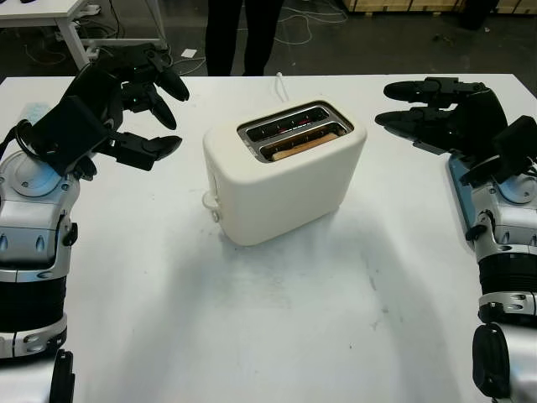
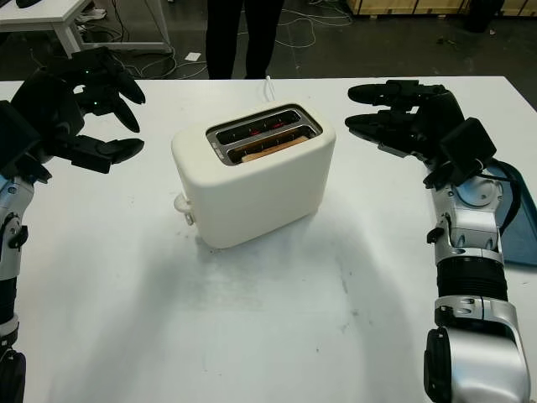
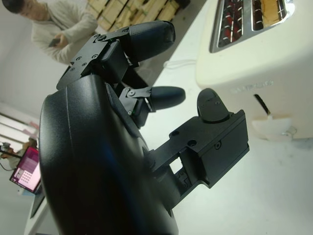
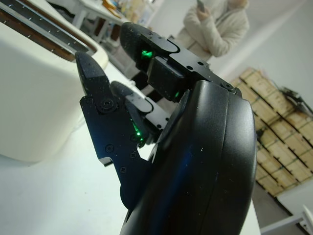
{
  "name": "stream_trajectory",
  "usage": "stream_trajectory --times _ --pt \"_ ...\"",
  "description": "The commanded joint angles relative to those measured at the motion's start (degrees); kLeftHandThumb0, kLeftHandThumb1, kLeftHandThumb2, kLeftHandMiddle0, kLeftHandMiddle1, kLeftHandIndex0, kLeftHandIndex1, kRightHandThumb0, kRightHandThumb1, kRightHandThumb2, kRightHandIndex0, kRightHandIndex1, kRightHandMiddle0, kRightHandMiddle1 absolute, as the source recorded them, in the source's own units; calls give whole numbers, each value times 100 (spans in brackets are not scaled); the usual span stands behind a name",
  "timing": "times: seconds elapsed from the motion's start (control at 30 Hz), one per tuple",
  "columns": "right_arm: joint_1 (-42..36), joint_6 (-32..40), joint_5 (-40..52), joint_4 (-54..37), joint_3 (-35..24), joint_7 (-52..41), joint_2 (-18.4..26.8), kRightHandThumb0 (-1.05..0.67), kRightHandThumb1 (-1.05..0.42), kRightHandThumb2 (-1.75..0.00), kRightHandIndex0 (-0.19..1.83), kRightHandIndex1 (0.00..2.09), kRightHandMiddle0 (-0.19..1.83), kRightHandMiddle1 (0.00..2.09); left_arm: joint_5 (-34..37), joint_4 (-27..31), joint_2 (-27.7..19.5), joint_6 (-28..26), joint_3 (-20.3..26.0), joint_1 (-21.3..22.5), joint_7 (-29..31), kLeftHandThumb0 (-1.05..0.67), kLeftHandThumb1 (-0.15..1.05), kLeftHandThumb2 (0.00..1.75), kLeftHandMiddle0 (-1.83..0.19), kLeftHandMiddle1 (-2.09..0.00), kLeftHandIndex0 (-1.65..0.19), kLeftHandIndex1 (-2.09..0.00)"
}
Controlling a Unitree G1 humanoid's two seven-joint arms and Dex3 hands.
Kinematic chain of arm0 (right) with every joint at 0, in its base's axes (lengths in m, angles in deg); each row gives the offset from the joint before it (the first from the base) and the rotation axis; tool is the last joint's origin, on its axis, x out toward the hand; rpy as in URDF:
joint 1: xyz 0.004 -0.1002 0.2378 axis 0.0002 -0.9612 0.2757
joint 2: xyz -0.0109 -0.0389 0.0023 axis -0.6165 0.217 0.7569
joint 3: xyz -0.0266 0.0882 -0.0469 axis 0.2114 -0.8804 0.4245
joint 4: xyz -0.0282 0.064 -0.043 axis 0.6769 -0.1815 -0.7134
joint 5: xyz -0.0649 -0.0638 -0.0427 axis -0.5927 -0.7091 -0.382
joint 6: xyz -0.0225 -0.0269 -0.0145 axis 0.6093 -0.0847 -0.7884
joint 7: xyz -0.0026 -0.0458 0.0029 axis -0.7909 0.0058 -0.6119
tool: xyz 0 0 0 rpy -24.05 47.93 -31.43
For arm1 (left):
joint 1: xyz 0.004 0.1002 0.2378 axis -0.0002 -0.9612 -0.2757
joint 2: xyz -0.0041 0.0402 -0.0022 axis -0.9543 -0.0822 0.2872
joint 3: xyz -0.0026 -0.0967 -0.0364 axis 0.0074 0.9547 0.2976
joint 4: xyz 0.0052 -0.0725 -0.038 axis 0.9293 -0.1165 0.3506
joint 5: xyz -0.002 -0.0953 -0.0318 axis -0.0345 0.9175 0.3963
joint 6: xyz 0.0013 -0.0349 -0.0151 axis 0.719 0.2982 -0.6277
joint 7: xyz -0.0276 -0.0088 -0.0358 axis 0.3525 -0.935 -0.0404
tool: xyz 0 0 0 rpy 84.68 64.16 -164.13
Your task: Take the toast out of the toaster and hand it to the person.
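- Toast (image 1: 304, 148) is sitting sunk in the near slot of the toaster (image 1: 281, 180); only its tan top edge is showing, the rest is hidden by the slot walls.
- The far slot is showing dark wire guides with a red glint.
- The person (image 1: 242, 34) is standing past the far table edge, cut off by the frame top in the head views; dark trousers there, a light top in the wrist views.
- Left hand (image 1: 138, 105) is hovering left of the toaster, barely open and holding nothing, apart from the casing.
- Right hand (image 2: 403, 113) is hovering right of the toaster, open and likewise holding nothing.
- White table (image 1: 277, 327) is lying bare between toaster and near edge, lightly scuffed.
- Toaster shell is looking smooth, cream, round-cornered, with a lever knob (image 1: 210, 200) on its left end and a white cord (image 1: 281, 85) trailing behind.
- A blue flat item (image 2: 513, 222) is lying partly hidden behind the right forearm.
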Motion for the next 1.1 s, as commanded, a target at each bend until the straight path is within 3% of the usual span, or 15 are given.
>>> stream_trajectory --times 0.0,0.47,0.83,1.07 --pt "-40 -133 29 44 -36 -21 19 -30 -76 0 113 1 102 0 27 40 25 -24 6 -19 -34 45 30 105 -50 -160 -44 -145" --pt "-18 -125 -25 53 -9 38 26 -29 -76 0 112 0 102 0 -72 57 47 -102 -36 16 -104 46 30 105 -50 -160 -43 -146" --pt "89 -185 -154 182 17 163 35 -27 -76 0 112 0 102 0 -243 -106 4 -36 -80 83 -149 49 48 76 -52 -149 -46 -133" --pt "123 -230 -129 310 -14 165 29 -27 -76 0 110 0 101 0 -247 -373 34 214 -104 122 -83 47 48 72 -55 -147 -48 -131"
